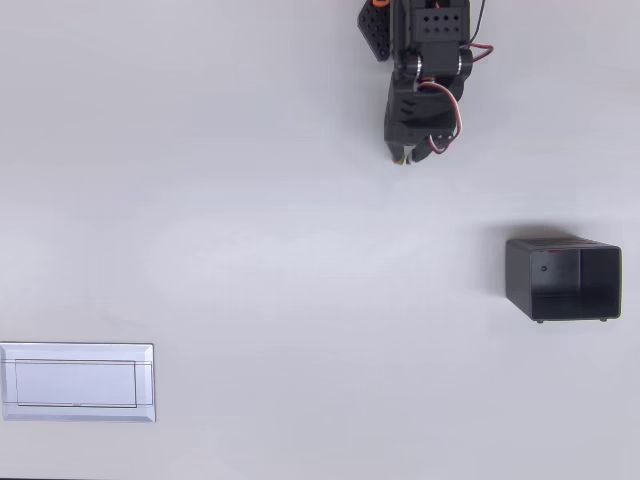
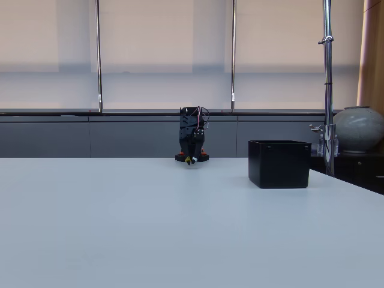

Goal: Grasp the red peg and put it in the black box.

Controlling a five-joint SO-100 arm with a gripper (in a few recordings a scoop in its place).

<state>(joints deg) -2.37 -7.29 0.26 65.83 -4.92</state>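
Overhead view: gripper (image 1: 405, 157) folded at far edge, jaw state unclear; black box (image 1: 563, 279) right, white tray (image 1: 78, 381) near-left.

overhead view: straight down | fixed view: low, table-level, facing arm | shared: black box (image 1: 563, 279)

so the black box (image 1: 563, 279) is a matt black rectangular thing with thin walls, sitting upright on the table with its open top up and a dark hollow inside. You can see tiny studs along its lower edge in the overhead view. There it's well apart from the gripper (image 1: 408, 152), below and to the right of it. In the fixed view the box (image 2: 279, 164) stands to the right of the gripper (image 2: 191, 159) and nearer the camera
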